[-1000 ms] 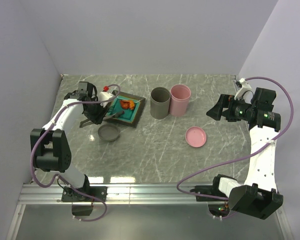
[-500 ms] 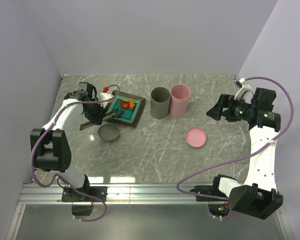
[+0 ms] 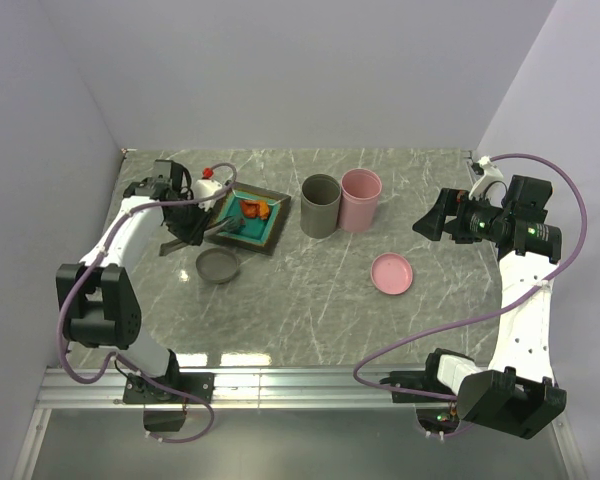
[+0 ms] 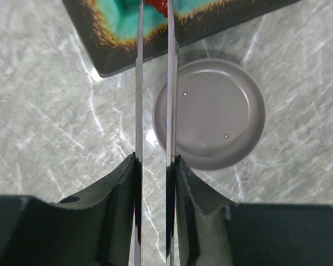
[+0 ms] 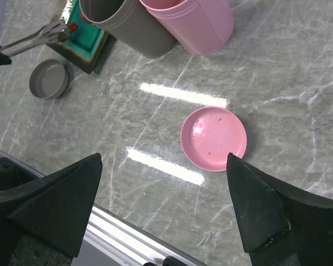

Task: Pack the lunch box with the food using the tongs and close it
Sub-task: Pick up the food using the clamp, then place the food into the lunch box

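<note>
Left claw (image 4: 154, 163) has closed in over the last second. It now clamps the tongs (image 4: 139, 83) across both arms and squeezes them to a narrow gap. The arm also rose a bit.

The tong tips reach over the square plate (image 3: 280, 228), on the far-left part of the tabletop (image 3: 310, 300). A red chunk (image 4: 158, 4) sits between the tong arms at the top edge of the left wrist view. It looks pinched, but the tips are cut off there so I can't confirm. The right wrist view also shows red at the tips. My read: the pick is made or nearly made, and lift-and-carry comes next.

The other orange-red chunks (image 3: 255, 208) are on the plate's teal centre. I can't make out any cream balls.

Likely targets are the grey container (image 3: 320, 206) and pink container (image 3: 361, 198). Both stand upright, open and side by side at the far middle, to the right of the plate. The grey lid (image 4: 211, 122) lies just beside the plate's near edge, partly under the tongs. The pink lid (image 5: 213, 134) is well apart, toward the right.

Right claw (image 5: 164, 160) is wide open and empty, hovering over the right side, out of the way.

In the way:
- The plate's edge comes first.
- After that the tall grey container wall, so the tips need to rise above the rim before release.
- The squeeze is light, so the chunk could slip mid-carry.
</note>
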